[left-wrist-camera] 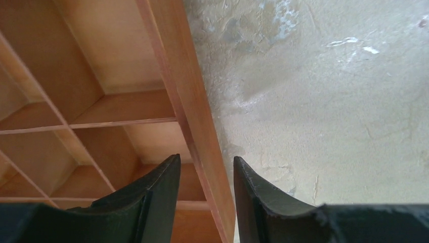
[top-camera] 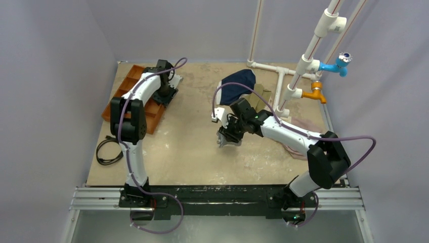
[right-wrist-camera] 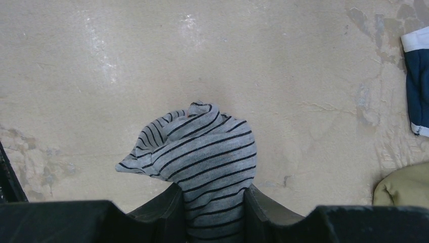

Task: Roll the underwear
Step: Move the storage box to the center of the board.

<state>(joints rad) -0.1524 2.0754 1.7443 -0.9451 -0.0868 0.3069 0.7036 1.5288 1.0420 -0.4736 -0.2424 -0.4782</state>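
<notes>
Two arms, one engaged. Right gripper (right-wrist-camera: 212, 188) is clenched on the underwear (right-wrist-camera: 202, 147), a bunched striped wad at mid-table (right-wrist-camera: 126, 50); whether it rests on the surface is unclear. Left gripper (left-wrist-camera: 206, 159) hangs with jaws apart and empty over the wall of the wooden tray (left-wrist-camera: 189, 101), well apart from the cloth. A tight roll probably calls for spreading the cloth flat first, then turning evenly from one hem. Navy garment (right-wrist-camera: 417, 76) and olive-tan garment (right-wrist-camera: 404, 190) lie near, to one side; neither obstructs.
</notes>
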